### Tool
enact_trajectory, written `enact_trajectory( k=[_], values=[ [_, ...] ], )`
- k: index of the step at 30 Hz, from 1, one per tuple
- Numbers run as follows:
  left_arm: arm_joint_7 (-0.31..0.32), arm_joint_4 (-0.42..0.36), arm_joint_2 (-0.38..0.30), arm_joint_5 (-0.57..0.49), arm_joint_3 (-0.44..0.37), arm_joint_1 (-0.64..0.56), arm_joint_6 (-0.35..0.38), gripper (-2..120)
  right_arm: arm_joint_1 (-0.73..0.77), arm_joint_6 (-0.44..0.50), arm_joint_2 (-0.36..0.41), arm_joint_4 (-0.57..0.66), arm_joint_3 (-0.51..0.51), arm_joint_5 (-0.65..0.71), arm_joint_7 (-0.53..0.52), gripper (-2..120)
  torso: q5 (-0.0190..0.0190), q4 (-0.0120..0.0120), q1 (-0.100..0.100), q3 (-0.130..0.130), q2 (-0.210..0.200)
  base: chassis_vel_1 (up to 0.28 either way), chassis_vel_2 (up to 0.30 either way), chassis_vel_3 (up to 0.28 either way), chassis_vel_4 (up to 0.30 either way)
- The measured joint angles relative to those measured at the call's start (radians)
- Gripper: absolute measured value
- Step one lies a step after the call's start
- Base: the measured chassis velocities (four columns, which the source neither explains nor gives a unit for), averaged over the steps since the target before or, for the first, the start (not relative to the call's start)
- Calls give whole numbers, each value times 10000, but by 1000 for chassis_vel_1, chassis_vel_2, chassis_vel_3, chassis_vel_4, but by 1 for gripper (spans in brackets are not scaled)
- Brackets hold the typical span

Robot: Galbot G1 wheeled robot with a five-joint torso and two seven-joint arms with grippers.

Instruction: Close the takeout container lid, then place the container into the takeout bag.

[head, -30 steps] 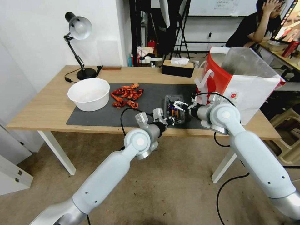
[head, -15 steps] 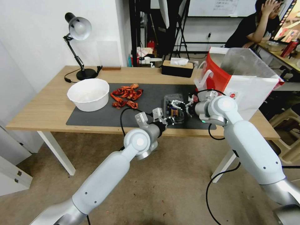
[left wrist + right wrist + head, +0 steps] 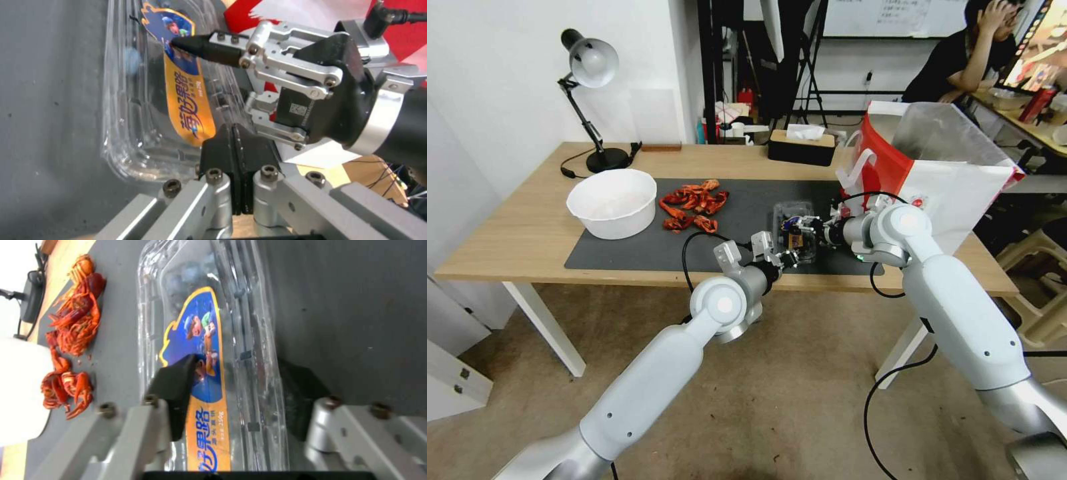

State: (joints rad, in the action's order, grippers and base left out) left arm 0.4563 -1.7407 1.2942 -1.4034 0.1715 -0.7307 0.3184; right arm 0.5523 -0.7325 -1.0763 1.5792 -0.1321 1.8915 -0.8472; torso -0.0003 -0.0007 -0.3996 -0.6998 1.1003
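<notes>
Head view puts the takeout container (image 3: 796, 235) on the dark mat (image 3: 627, 247) near the front edge of the bench (image 3: 527, 227), just left of the takeout bag (image 3: 960, 193). The lid (image 3: 202, 350), with its blue and orange sticker, looks folded down over the berries, though I cannot tell if it has snapped.

My right gripper (image 3: 817, 230) comes in from the right, its fingers (image 3: 175, 386) straddling the container's right side, one over the sticker, one just outside the wall nearest the bag. My left gripper (image 3: 233, 150) sits at the container's near end, pads pressed together, apparently steadying the rim.

To do this well, I would squeeze gently, since thin clear plastic buckles, keep the box level, and free the left gripper before lifting toward the bag.

The white bowl (image 3: 612, 202) and crayfish (image 3: 692, 203) lie well to the left.
</notes>
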Motion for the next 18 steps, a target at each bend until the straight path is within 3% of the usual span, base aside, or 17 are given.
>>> enact_trajectory(
  k=[2, 11, 18],
  values=[
    [-7, -46, -16, 5, -26, -50, -1, 0, 82, 3, -19, -5, -40, -46, 54, 29, 1, 3, -3, -1, -2, 0, 0, 0, 0],
    [-12, -525, -207, 79, -272, -414, -1, 0, 251, 4, -89, 11, -209, -116, 417, 5, 10, 23, -10, -7, -9, 0, 0, 0, 0],
    [-72, -1263, -570, 228, -674, -985, -29, 0, 328, 2, -63, 127, -262, -189, 578, 0, 6, 12, -9, -6, -10, 0, 0, 0, 0]
  ],
)
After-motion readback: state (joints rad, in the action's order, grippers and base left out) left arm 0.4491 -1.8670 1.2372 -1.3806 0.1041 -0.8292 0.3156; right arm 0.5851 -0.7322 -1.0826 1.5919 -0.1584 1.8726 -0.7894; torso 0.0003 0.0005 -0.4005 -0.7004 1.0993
